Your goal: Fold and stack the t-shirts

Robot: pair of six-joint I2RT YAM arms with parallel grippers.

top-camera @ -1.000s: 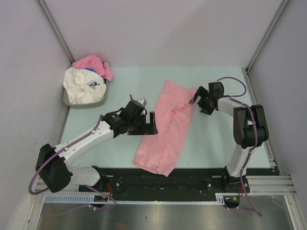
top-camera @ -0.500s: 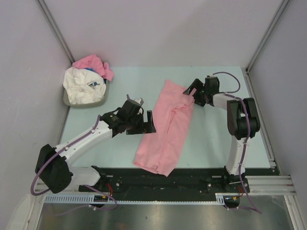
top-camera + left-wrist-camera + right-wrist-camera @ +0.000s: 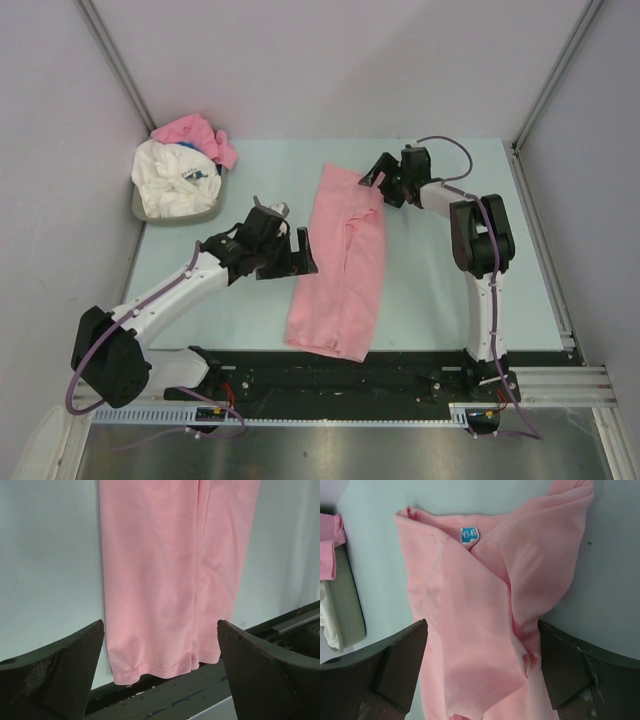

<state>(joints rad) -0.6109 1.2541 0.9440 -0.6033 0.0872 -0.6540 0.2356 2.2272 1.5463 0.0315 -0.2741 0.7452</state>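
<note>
A light-pink t-shirt [image 3: 340,260], folded lengthwise into a long strip, lies on the pale green table from the far middle down to the front edge. My left gripper [image 3: 303,255] stands open just left of the strip, apart from it. In the left wrist view the shirt's hem [image 3: 160,665] reaches the table's front edge between my wide fingers [image 3: 65,675]. My right gripper [image 3: 383,185] is at the strip's far right corner, open, its jaws straddling bunched pink cloth [image 3: 480,645] near the collar's blue label [image 3: 469,534].
A grey basket [image 3: 140,205] at the far left holds a crumpled white t-shirt with a blue print [image 3: 175,180] and another pink one [image 3: 195,132]. A black rail [image 3: 350,370] runs along the front edge. Walls close in left, right and behind.
My right gripper has moved left and farther back, carrying the shirt's top end left, so the strip now lies straighter. My left gripper has drawn slightly left. The right jaws have narrowed a little.
</note>
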